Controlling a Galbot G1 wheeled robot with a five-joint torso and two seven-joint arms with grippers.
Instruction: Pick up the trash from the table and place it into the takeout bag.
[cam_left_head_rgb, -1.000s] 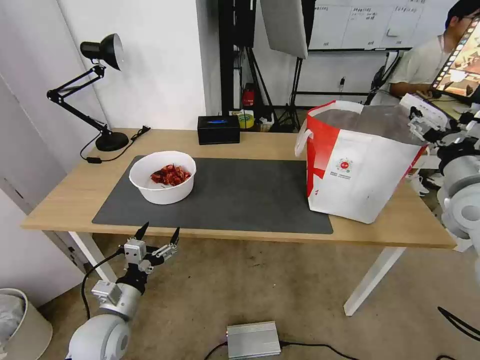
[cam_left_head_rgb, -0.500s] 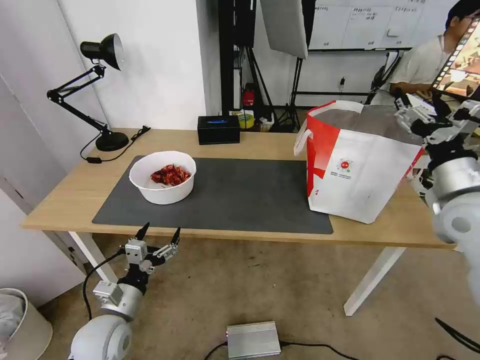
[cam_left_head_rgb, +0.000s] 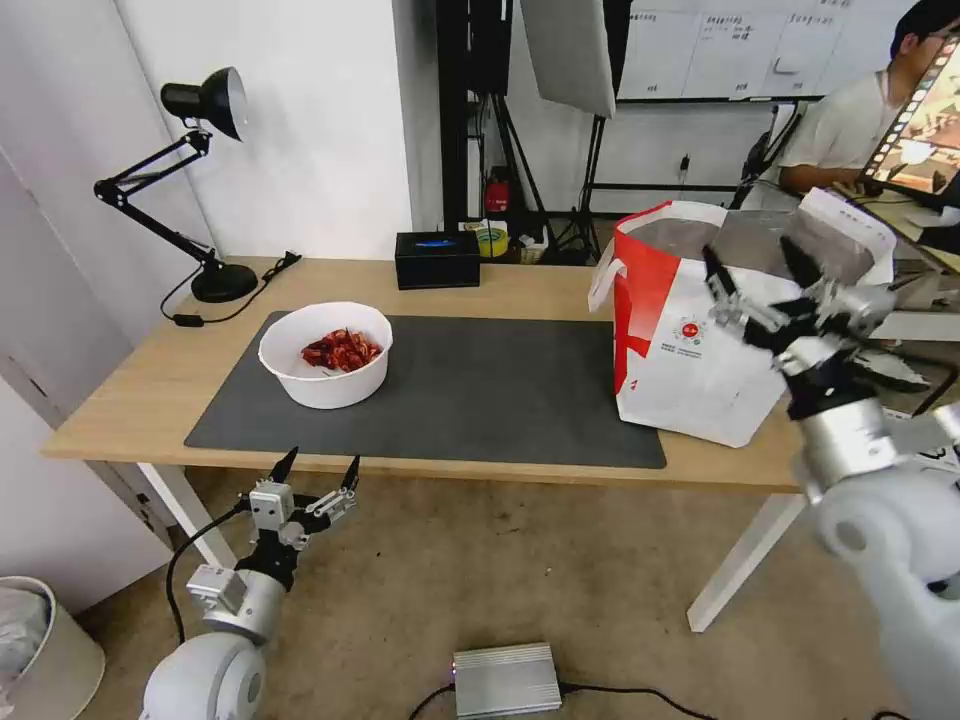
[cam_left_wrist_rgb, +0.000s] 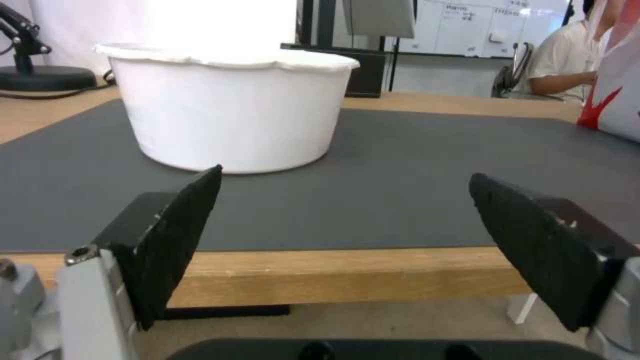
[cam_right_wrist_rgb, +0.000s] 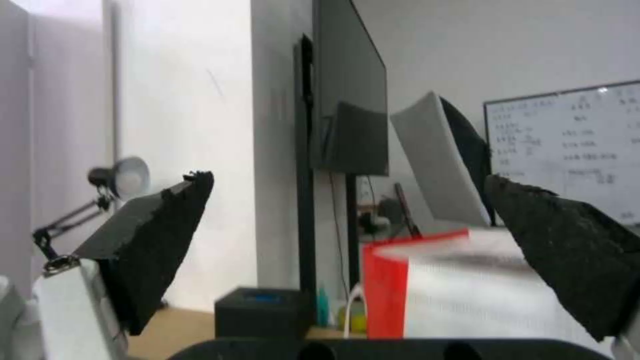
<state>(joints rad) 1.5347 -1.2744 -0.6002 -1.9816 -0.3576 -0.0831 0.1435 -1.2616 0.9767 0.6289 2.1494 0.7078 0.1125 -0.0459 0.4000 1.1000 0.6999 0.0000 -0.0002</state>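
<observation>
The white bowl of red shells (cam_left_head_rgb: 326, 354) sits on the left part of the dark grey mat (cam_left_head_rgb: 470, 390), which covers the middle of the light-wood worktop (cam_left_head_rgb: 130, 390). In the left wrist view the bowl (cam_left_wrist_rgb: 230, 107) stands upright on the mat (cam_left_wrist_rgb: 400, 175), a little way in from the worktop's front edge (cam_left_wrist_rgb: 347, 277).

The takeout bag (cam_left_head_rgb: 700, 330), white with a red side panel and a small round logo, stands upright at the right end of the worktop, overlapping the mat's right edge, its silver lining showing at the open mouth. A white strap handle (cam_left_head_rgb: 603, 280) hangs at its left side.

The left end effector (cam_left_head_rgb: 314, 472) hovers below and in front of the worktop's front edge, near the bowl but well apart from it, its two dark fingers spread wide and holding nothing. The left wrist view shows the same spread pads (cam_left_wrist_rgb: 180, 235) level with the worktop edge.

The right end effector (cam_left_head_rgb: 760, 270) is raised in front of the bag's upper part, near its right side, fingers spread apart and empty. From the right wrist view, the bag's red and white wall (cam_right_wrist_rgb: 453, 295) shows between the two open fingers (cam_right_wrist_rgb: 160, 240).

A black tissue box (cam_left_head_rgb: 437, 259) stands at the worktop's back edge, and a black desk lamp (cam_left_head_rgb: 190, 190) rests on the far left corner.
</observation>
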